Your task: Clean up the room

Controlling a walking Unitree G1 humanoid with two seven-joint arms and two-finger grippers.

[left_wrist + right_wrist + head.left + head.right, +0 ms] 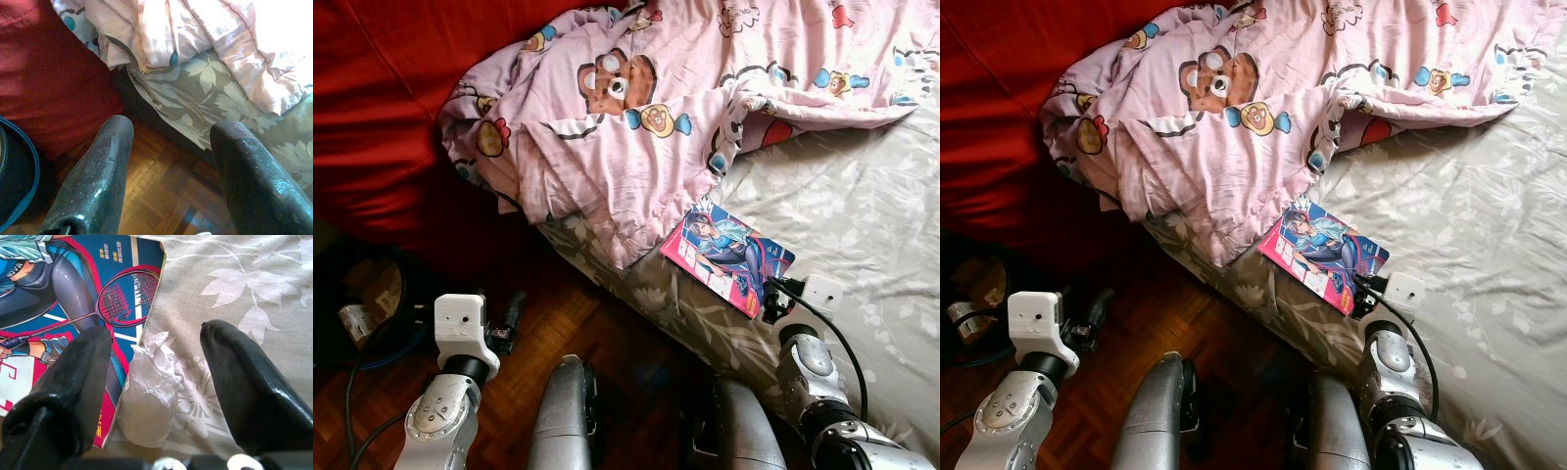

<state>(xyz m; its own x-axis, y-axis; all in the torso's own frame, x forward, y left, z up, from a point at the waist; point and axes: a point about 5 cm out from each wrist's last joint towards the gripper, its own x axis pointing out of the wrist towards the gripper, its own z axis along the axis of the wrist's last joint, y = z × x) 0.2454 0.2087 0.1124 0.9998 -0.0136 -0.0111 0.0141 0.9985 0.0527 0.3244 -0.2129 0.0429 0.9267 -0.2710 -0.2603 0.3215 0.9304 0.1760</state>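
A colourful magazine (728, 255) lies on the grey leaf-patterned bed sheet (862, 215) near the bed's corner. A crumpled translucent plastic wrapper rests against the magazine's (73, 308) edge, between the open fingers (244, 387) of my right gripper (771, 302), which hovers just over it. My left gripper (512, 315) hangs open above the wooden floor (161, 196) beside the bed, holding nothing.
A rumpled pink cartoon-print duvet (636, 98) covers the far part of the bed. A red beanbag (382, 108) sits to the left. Cables and a dark round bin (362, 304) with rubbish lie on the floor at left. My legs (568, 411) stand at the bed's edge.
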